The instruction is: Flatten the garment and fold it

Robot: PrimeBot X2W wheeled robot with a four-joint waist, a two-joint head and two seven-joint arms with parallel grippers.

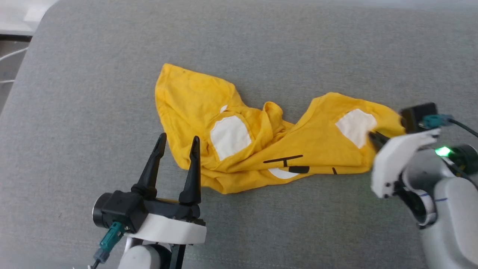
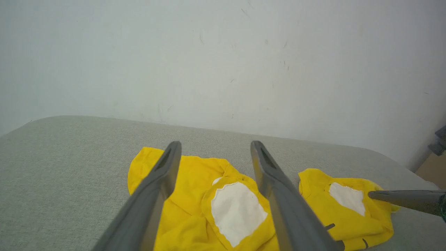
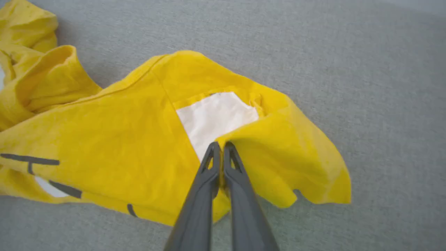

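**Right corner pinched, spread to come**

The yellow tiger-face T-shirt (image 1: pixel 317 145) lies crumpled at the middle of the grey cloth-covered table (image 1: pixel 261 41), bunched at its centre and far from flat. My right fingers (image 1: pixel 376 139) are pressed together on a yellow fold at the shirt's 3 o'clock end, just beside a white ear patch (image 1: pixel 355 126). To do this well, I judge, I should draw that end outward toward 3 o'clock, low and slow, so the thin fold doesn't slip free and the heap doesn't simply slide along. My left fingers (image 1: pixel 193 146) stand wide apart, empty, pointing toward 12 at the shirt's 8 o'clock edge, held too high to pin that side. My right forearm (image 1: pixel 448 209) reaches in from 4 o'clock.
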